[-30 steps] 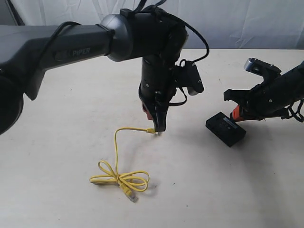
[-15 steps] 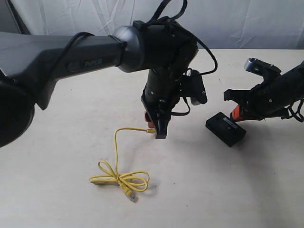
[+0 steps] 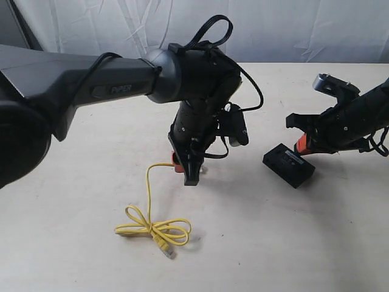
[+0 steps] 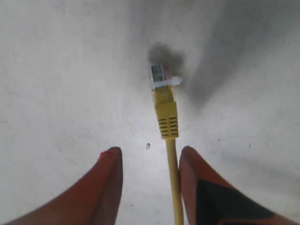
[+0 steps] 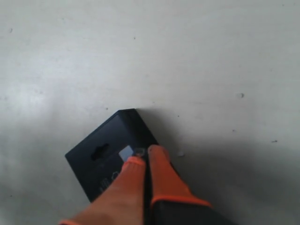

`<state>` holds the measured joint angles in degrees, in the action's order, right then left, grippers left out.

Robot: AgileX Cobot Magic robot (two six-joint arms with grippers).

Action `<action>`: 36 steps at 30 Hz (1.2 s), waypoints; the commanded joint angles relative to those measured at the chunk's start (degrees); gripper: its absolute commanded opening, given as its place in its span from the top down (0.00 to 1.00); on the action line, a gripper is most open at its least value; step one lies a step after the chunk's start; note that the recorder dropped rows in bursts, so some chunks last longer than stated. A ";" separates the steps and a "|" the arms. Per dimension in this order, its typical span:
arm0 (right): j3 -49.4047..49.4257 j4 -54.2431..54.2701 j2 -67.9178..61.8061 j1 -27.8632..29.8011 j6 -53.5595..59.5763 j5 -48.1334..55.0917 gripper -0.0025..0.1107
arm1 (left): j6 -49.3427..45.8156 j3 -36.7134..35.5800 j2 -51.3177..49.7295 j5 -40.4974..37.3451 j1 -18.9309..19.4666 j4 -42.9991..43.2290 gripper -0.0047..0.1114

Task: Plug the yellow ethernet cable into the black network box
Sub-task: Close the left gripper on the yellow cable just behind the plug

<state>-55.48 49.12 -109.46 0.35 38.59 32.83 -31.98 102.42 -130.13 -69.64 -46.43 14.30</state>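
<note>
Roughly at the middle of the exterior view, the left tool (image 3: 191, 175) points down at the pale tabletop (image 3: 79, 182), its tips close to the surface. Its two orange fingers (image 4: 110, 164) are spread apart, and the yellow cable (image 4: 172, 168) runs between them, just beside one finger and well clear of the other, not pinched. Just past the fingertips the cable's clear plug (image 4: 161, 75) lies on the tabletop, pointing away from the tool. In the exterior view the cable curves down from the tool toward the front and ends in a loose bundle of loops, with a second plug (image 3: 166, 248) poking out. Well apart to the right, the black box (image 3: 289, 164) lies flat on the tabletop. The right tool (image 5: 146, 157) hangs low over one end of the box, its orange tips pressed together; whether they touch the box cannot be told
</note>
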 commanded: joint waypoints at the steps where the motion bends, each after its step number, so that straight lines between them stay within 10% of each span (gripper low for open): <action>1: -0.23 0.24 -0.03 0.15 0.46 -0.42 0.98 | 0.50 -0.22 0.19 -0.32 0.71 -1.32 0.62; 19: -0.23 0.24 -0.03 0.15 0.46 -0.80 0.98 | -0.32 -0.22 -1.23 -0.32 0.71 -2.97 0.62; 26: -0.23 0.24 -0.03 0.15 0.46 -0.70 0.98 | -0.32 -0.22 -1.52 -0.32 0.71 -2.85 0.96; 36: -0.23 0.24 -0.03 0.15 0.46 -0.35 0.98 | 3.14 -0.22 2.06 -0.32 0.71 -2.03 0.96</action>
<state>-55.48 49.34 -109.46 0.35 38.59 32.72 -30.93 102.20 -130.45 -69.64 -45.86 12.24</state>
